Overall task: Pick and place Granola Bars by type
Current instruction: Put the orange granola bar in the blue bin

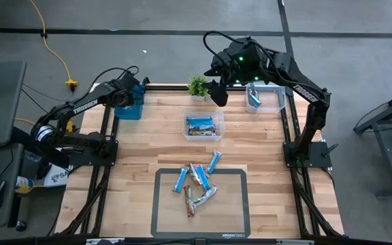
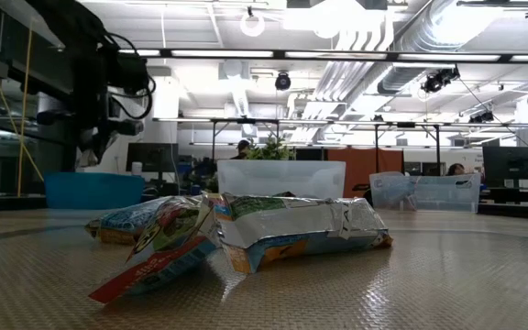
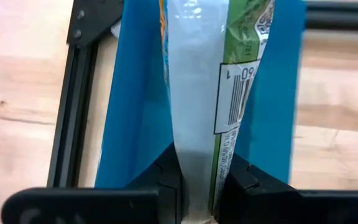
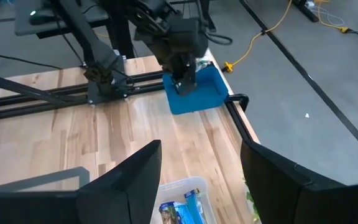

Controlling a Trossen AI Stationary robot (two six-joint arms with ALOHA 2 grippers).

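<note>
Several granola bars (image 1: pixel 196 182), light blue with some red and multicoloured, lie in a loose heap on the dark-framed mat; the low view shows the same heap (image 2: pixel 246 234) up close. My left gripper (image 3: pixel 202 186) hangs over the blue bin (image 1: pixel 129 107) at the table's far left and is shut on a green-and-white bar (image 3: pixel 204 93). My right gripper (image 4: pixel 201 180) is open and holds nothing. It hovers high near the small plant (image 1: pixel 197 86), at the far edge. More bars lie in the middle clear bin (image 1: pixel 204 126), and one blue bar lies in the right clear bin (image 1: pixel 264 99). My left gripper pinches one end of the green-and-white bar (image 3: pixel 202 168) between its two fingers (image 3: pixel 166 180). The fingers come from above, pointing down, in line with the bar's length. The bar hangs lifted below them, over the inside of the blue bin (image 3: pixel 135 118), barcode side showing.
Black frame rails (image 1: pixel 107 136) run along the table's left and right sides. The small plant stands between the blue bin and the right clear bin. Bare wood lies between the bins and the mat (image 1: pixel 233 204). People and desks show in the room beyond.
</note>
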